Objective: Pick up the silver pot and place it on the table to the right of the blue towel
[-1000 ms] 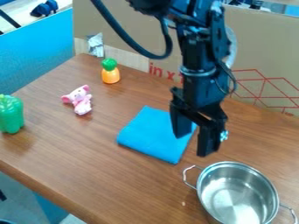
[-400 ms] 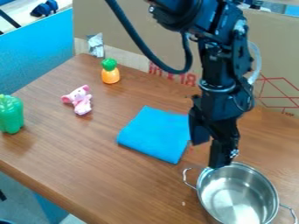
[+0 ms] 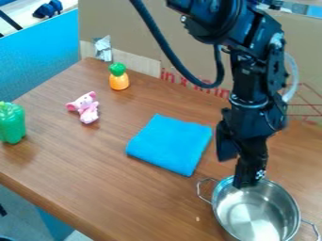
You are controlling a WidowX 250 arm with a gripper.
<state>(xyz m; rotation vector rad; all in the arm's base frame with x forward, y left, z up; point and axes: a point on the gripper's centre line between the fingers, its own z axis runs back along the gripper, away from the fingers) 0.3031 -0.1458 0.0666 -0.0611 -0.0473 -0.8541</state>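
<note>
Wooden table [image 3: 94,164] holds metal pot [image 3: 254,216] nearest fingers [image 3: 247,175], blue cloth [image 3: 170,145] near; pink toy [image 3: 87,112], toy pineapple [image 3: 119,81], green pepper [image 3: 11,124] farther off.

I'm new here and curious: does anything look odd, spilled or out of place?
Nothing looks spilled or broken: the pot is upright, the blue cloth flat. Slightly odd are the crumpled silvery piece against the cardboard at the back and a small pale speck on the table beside the pot; both look like stray bits.
</note>
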